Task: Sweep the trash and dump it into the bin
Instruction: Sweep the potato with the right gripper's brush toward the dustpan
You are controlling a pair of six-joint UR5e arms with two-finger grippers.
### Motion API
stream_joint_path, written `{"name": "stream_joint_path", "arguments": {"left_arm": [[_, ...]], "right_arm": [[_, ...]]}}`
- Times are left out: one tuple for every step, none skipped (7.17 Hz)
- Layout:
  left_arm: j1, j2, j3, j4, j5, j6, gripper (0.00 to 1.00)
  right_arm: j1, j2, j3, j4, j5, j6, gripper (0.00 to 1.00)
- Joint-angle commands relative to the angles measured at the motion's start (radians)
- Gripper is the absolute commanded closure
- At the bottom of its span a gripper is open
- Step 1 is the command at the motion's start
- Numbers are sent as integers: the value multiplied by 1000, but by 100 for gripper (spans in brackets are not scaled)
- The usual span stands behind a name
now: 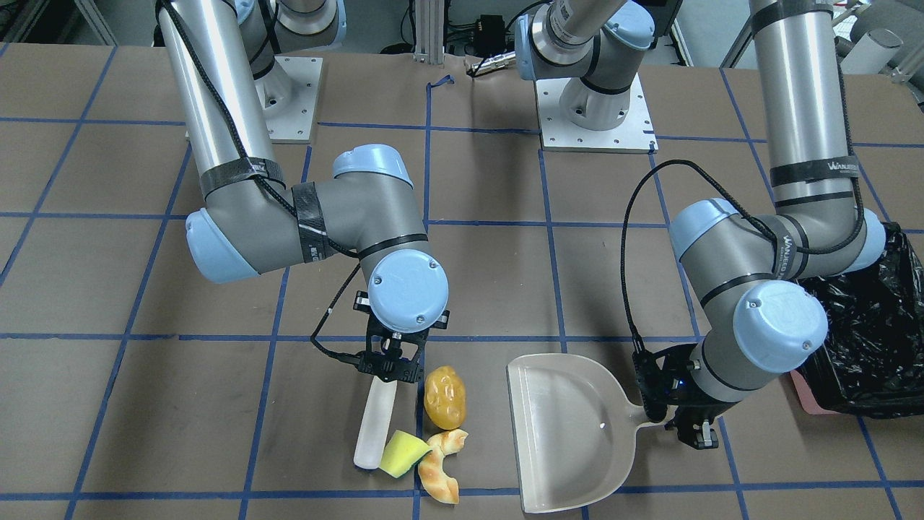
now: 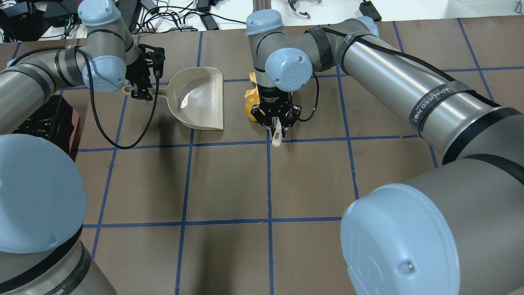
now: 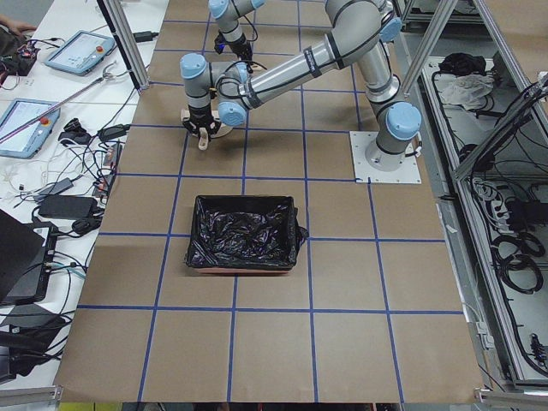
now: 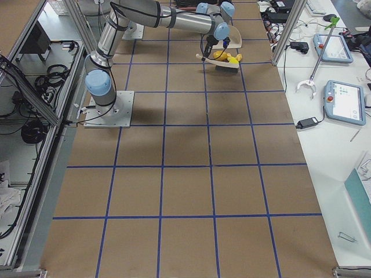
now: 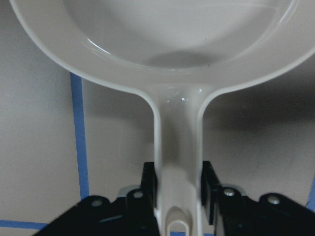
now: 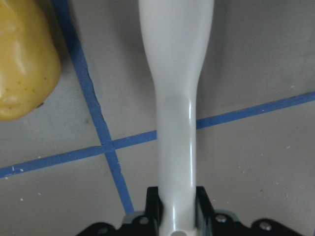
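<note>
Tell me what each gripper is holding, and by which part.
Left gripper: the beige dustpan, jaws clamped on the end of its handle. Right gripper: the white sweeping tool, jaws clamped on its narrow end.

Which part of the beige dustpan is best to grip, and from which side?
Grip the dustpan by its narrow handle, coming from the handle end, opposite the open edge. The pan lies flat, and its scoop is wide and shallow, while the handle is a slim neck that fits between two fingers. The left gripper is shut on it exactly so.
</note>
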Motion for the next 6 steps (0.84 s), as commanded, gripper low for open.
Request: {"name": "stream_joint_path", "arguments": {"left_arm": [[0, -1, 0, 0, 1, 0, 100], [0, -2, 0, 2, 3, 0, 100], [0, -2, 0, 0, 3, 0, 100], [0, -2, 0, 2, 3, 0, 100], [0, -4, 0, 2, 3, 0, 100], [0, -2, 0, 2, 3, 0, 100]], "right_arm": [[30, 21, -2, -34, 8, 35, 82], [44, 21, -3, -35, 9, 53, 82], [52, 29, -3, -44, 24, 64, 82], [52, 32, -5, -57, 40, 75, 82], [53, 38, -18, -58, 44, 78, 82], [56, 42, -22, -58, 46, 92, 82]]}}
